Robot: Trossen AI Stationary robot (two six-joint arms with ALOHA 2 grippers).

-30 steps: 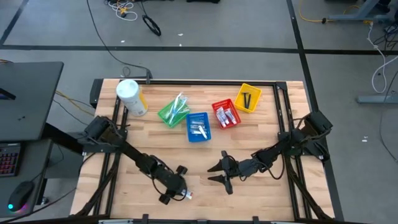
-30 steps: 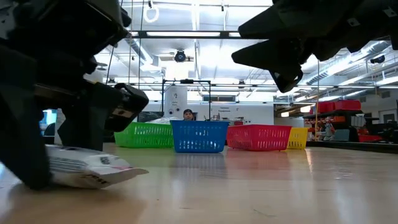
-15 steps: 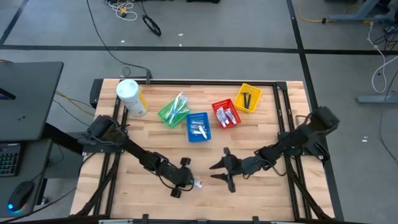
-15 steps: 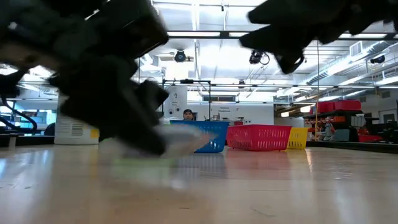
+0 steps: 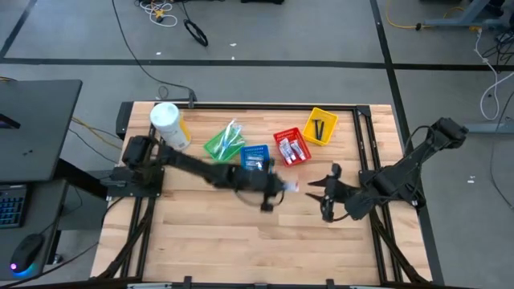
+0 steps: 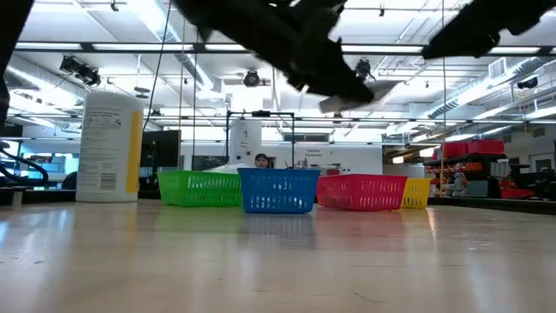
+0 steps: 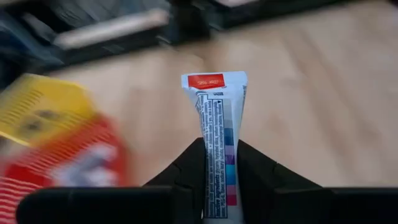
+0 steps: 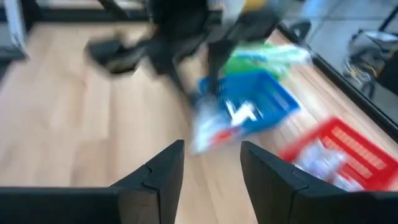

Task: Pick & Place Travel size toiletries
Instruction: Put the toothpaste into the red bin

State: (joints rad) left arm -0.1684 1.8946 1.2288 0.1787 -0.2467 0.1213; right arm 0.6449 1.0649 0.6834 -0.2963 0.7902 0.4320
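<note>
1. Blurred in the high view: left gripper (image 5: 277, 189) and the small white tube (image 5: 291, 187) at its tip, raised over the wooden surface (image 5: 201, 233) just in front of the red basket (image 5: 291, 148). In the low view, only a dark streak of arm with the pale tube (image 6: 347, 100) high above the baskets.
2. In the left wrist view, sharp and clear: the tube (image 7: 219, 149) pinched between the two dark fingers (image 7: 189, 165), jaws closed on its lower half, flat crimped end with a red band pointing away, small print and coloured blocks down its side. Behind it, smeared red and yellow baskets.
3. Right gripper (image 5: 325, 191) high over the surface, near the right edge, jaws spread apart with nothing between them. Its wrist view heavily blurred: blue basket (image 8: 252, 102), green basket (image 8: 261, 59) and the red one just readable.
4. Row of mesh baskets at the back of the surface: green (image 5: 225, 143) with pale slim items, blue (image 5: 255, 159) with white items, red with small tubes, yellow (image 5: 320, 126) with dark items; contents too small to name surely.
5. White canister (image 5: 169, 125) with a yellow label upright at the back left corner.
6. Beyond the surface, grey floor with cables; in the low view, a workshop hall with bright ceiling lights and a person's (image 6: 262, 160) head far behind the blue basket.
</note>
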